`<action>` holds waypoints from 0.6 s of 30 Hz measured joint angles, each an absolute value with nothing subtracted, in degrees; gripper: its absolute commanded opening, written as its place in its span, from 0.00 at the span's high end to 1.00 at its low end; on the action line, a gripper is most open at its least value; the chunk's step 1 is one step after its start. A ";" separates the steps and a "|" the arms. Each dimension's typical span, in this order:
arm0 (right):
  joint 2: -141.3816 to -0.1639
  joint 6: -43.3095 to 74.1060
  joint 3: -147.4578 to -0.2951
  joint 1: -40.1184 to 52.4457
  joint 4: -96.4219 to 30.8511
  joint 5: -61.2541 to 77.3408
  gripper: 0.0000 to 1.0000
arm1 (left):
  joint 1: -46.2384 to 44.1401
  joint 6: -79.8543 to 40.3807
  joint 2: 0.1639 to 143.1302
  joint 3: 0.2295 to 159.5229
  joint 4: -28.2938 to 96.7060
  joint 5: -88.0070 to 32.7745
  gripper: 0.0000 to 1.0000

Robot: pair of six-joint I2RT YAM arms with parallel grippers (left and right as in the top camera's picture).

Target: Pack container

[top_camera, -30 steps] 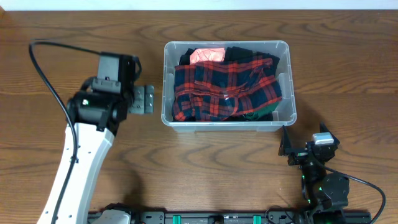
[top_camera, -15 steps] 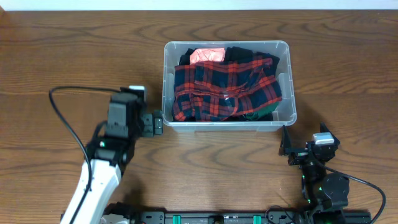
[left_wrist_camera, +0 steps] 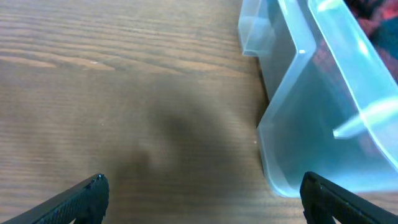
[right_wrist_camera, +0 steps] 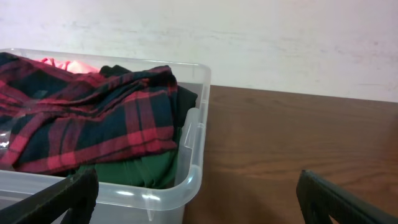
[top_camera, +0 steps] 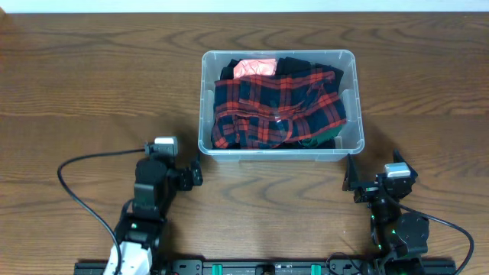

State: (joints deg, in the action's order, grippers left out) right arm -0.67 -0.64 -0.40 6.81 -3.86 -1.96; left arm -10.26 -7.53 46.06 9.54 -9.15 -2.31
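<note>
One container (top_camera: 280,155) centred on the table (top_camera: 76,76), stuffed with plaid clothing (top_camera: 275,107): judged light, stiff-walled, slick; lift by the thick rim. Flanking its near corners, left gripper (top_camera: 195,173) and right gripper (top_camera: 351,173) stand spread, holding nothing.

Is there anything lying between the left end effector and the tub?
Nothing visible does. Only table wood shows between the open left end effector and the container's near corner.
</note>
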 measured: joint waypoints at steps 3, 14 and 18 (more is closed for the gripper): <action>-0.67 -0.64 -0.43 6.81 -3.86 -1.96 0.01 | -10.26 -7.53 43.90 6.37 -11.55 -2.81 0.02; -0.67 -0.64 -0.43 6.81 -3.86 -1.96 0.01 | -10.26 -7.53 37.78 1.41 -13.10 -3.07 0.02; -0.67 -0.64 -0.43 6.83 -3.86 -1.96 0.01 | -10.26 -7.53 35.79 0.58 -12.40 -3.07 0.02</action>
